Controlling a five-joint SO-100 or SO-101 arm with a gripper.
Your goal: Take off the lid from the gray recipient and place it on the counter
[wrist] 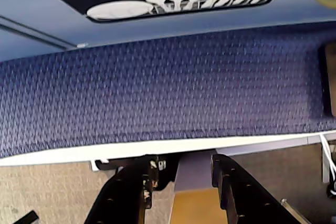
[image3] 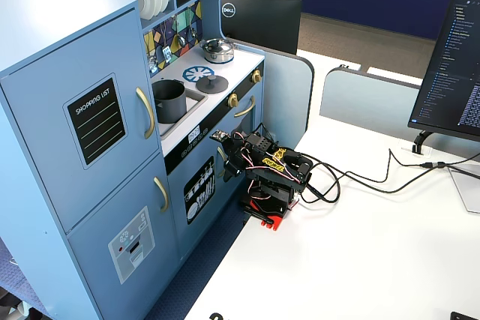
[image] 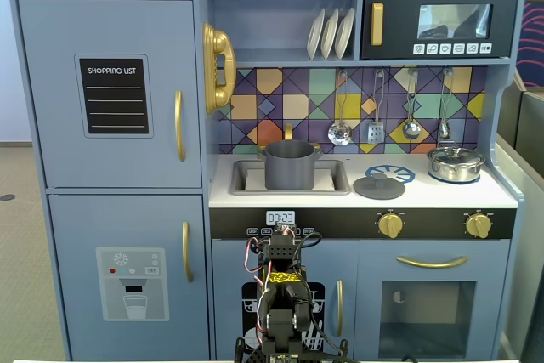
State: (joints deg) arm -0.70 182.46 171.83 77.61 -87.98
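The gray recipient (image: 290,165) stands open in the sink recess of the counter (image: 425,195); it also shows in the other fixed view (image3: 169,100). The dark gray lid (image: 379,184) lies flat on the counter to the right of the sink, partly over the blue burner print, as both fixed views (image3: 212,83) show. My arm (image: 280,295) is folded low in front of the kitchen's lower doors, just below the counter top. My gripper (wrist: 184,163) is open and empty, with its jaws apart over the table edge and blue carpet. It points at the kitchen front (image3: 223,162).
A shiny steel pot (image: 456,162) with its lid stands at the counter's right end. Utensils (image: 374,116) hang on the tiled back wall. A monitor (image3: 450,65) and cables (image3: 360,177) are on the white table (image3: 360,260) behind the arm.
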